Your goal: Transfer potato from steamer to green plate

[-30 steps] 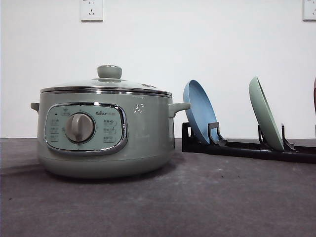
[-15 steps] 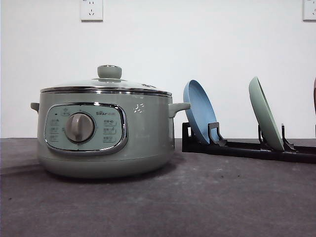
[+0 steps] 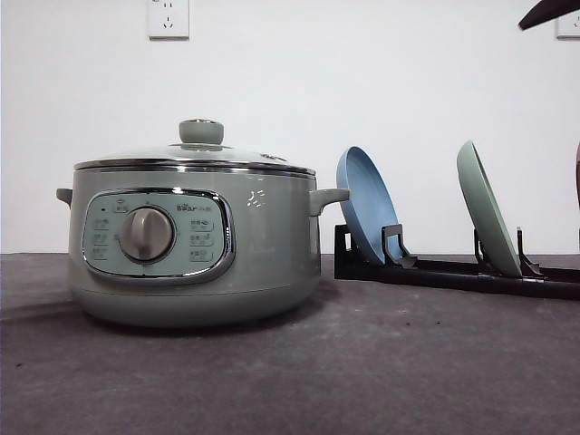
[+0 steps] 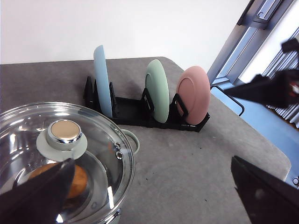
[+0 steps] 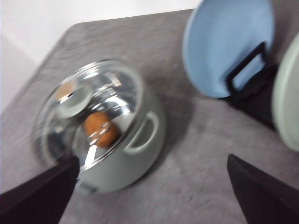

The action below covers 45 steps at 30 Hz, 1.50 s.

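Observation:
The sage-green steamer [image 3: 195, 245] stands on the left of the table with its glass lid [image 4: 56, 154] on. Through the glass the orange-brown potato [image 4: 77, 181] lies inside, and it also shows as potato [image 5: 100, 129] in the blurred right wrist view. The green plate [image 3: 487, 208] stands on edge in a black rack [image 3: 453, 270], between a blue plate [image 4: 103, 79] and a pink plate [image 4: 194, 93]. My left gripper [image 4: 152, 161] hovers open above the lid's side, holding nothing. My right gripper [image 5: 152, 158] is open too, high above the table between steamer [image 5: 117, 140] and rack.
The blue plate [image 3: 365, 204] stands in the rack slot nearest the steamer. A dark part of my right arm [image 3: 548, 13] shows at the upper right of the front view. The table's right edge [image 4: 261, 135] lies just beyond the rack. Bare grey table [image 3: 362, 362] stretches in front.
A dark part of the right arm has come into the front view's upper right corner. The steamer, lid and plates have not moved.

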Tool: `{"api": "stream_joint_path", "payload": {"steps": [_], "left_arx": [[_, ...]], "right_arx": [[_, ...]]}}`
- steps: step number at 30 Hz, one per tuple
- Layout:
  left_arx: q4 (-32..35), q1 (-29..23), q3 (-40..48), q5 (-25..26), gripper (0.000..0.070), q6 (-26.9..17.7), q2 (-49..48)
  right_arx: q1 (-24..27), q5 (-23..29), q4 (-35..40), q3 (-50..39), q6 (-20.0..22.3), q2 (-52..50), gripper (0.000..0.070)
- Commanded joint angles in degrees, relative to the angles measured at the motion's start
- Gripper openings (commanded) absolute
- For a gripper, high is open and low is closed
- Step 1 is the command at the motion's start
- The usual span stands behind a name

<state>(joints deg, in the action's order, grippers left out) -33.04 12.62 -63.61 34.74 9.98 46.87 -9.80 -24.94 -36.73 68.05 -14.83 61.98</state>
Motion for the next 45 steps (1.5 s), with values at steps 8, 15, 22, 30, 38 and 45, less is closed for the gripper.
{"api": "stream_joint_path", "payload": {"steps": [8, 15, 22, 30, 38, 45], "left_arx": [[-2.41, 0.20, -1.27, 0.59, 0.0700, -1.38, 0.63], [-2.56, 0.20, -1.27, 0.59, 0.0700, -1.40, 0.63], [-2.63, 0.20, -1.27, 0.59, 0.0700, -1.64, 0.63], [-2.51, 0.20, -1.27, 0.59, 0.0700, -1.79, 0.63], [-2.56, 0.20, -1.27, 0.59, 0.0700, -2.01, 0.63], [-2.68, 0.20, -1.27, 0.59, 0.0700, -2.01, 0.63]], "right_arx": [[3.82, 1.99, -1.02, 14.57, 0.17, 18.60, 0.0640], [7.15, 2.48, -0.96, 21.37, -0.32, 28.93, 0.0637], [8.94, 2.50, 3.13, 22.05, -0.39, 34.73, 0.0586], [8.92, 2.46, 6.39, 22.05, -0.22, 38.82, 0.0479], [8.96, 2.50, 8.66, 22.05, -0.15, 40.72, 0.0327], [8.96, 2.52, 9.10, 22.05, -0.15, 41.41, 0.0281]]}}
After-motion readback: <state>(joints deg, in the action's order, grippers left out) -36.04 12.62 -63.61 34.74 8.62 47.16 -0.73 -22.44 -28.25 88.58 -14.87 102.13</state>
